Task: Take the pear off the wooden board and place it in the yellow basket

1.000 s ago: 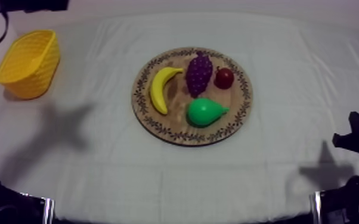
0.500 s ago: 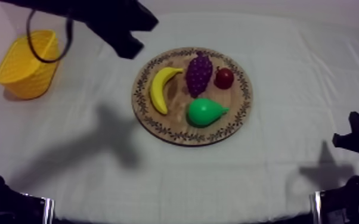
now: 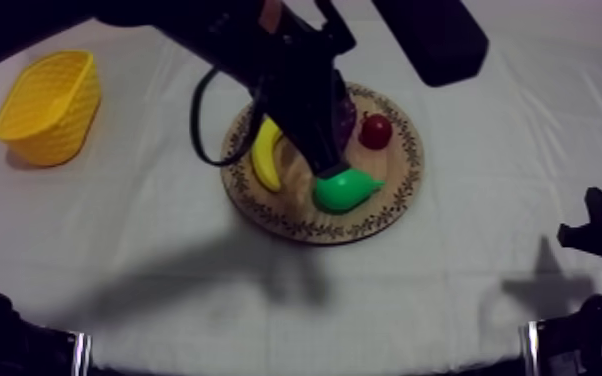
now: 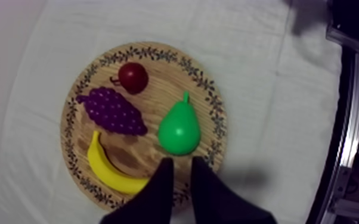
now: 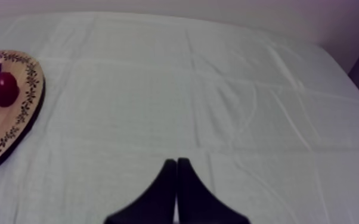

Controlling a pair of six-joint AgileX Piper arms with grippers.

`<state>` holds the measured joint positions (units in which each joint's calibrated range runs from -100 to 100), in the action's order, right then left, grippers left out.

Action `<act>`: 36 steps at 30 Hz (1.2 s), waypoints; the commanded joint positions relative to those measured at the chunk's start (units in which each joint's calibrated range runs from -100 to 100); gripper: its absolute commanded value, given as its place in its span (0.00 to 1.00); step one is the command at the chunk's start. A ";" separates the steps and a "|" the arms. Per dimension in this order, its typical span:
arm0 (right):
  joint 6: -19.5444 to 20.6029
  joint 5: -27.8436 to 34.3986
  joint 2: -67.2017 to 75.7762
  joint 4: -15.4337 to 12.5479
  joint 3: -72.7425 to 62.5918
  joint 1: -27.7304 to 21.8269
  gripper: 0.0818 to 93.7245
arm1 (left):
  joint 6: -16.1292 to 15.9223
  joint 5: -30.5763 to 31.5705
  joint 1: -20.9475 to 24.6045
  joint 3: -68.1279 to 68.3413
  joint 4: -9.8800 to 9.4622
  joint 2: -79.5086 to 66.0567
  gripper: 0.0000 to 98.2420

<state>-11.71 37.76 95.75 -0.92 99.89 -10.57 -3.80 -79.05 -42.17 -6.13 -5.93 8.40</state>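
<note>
Over the wooden board (image 4: pixel 165 88), left pincer (image 4: pixel 180 167) apart, near the pear (image 4: pixel 179 131)

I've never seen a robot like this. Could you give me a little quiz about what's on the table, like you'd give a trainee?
1. True or false: the pear already lies in the yellow basket.
2. The left gripper is: A) open, close to the pear; B) shut on the pear; C) inside the basket.
3. Fill in: on the wooden board, the ____ lie between the small red fruit and the banana.
Key: 1 false; 2 A; 3 grapes.
</note>
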 commanded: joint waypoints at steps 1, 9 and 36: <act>0.01 -0.02 0.00 0.01 0.00 0.00 0.00 | -0.22 -0.83 -0.20 -1.05 -0.11 1.57 0.43; 0.01 -0.02 0.00 0.01 0.00 0.00 0.00 | 0.33 -2.74 -0.26 -2.68 -0.88 7.10 0.93; 0.01 -0.02 0.00 0.01 0.00 0.00 0.00 | -1.44 -4.03 1.12 -12.67 -0.12 31.17 0.98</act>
<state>-11.71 37.76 95.75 -0.92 99.89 -10.57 -5.13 -82.95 -41.08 -18.04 -6.09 38.45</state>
